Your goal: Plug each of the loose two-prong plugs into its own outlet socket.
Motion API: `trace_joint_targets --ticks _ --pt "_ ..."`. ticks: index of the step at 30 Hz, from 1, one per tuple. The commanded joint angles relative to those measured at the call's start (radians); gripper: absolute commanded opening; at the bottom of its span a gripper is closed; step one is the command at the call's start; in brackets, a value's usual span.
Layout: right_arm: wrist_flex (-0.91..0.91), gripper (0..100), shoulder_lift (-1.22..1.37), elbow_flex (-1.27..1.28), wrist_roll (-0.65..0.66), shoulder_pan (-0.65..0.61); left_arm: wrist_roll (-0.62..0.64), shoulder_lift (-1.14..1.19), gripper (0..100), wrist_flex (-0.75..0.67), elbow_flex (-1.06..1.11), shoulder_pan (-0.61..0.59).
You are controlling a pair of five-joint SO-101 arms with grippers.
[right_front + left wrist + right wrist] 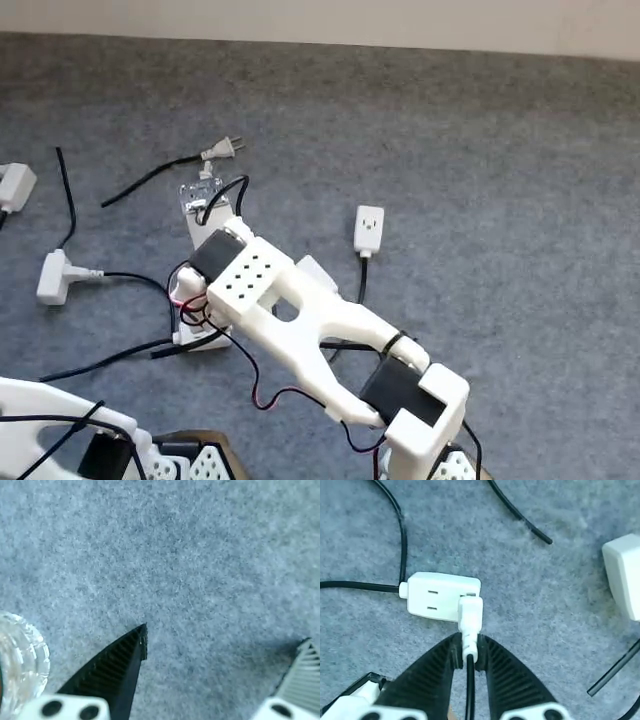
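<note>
Right gripper [469, 647] clamped on the white plug [470, 615] — plug's front end touching the outlet socket [432, 595] just ahead of the fingertips. Left gripper [224, 635] spread wide, holding nothing, above grey carpet [175, 555].

Grey carpet [500, 150] (short, felt-like pile), pale wall strip [400, 20] along the far edge

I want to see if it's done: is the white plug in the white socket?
Seems in. The white two-prong plug, pinched by the right gripper, butts against the white socket block; how deep, cannot tell.
</note>
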Motion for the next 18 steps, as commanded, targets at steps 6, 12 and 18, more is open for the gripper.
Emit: trace_joint_targets --ticks 6,12,18 --pt "-0.016 0.6 -0.018 -0.002 -0.012 -0.010 0.008 -0.019 43 -0.011 -0.044 0.001" --pt "-0.008 0.6 -0.025 -0.004 -0.014 -0.042 0.008 -0.019 43 -0.011 -0.044 0.001" --pt "0.012 0.6 -0.024 -0.004 -0.014 -0.059 0.008 -0.019 43 -0.011 -0.044 -0.001"
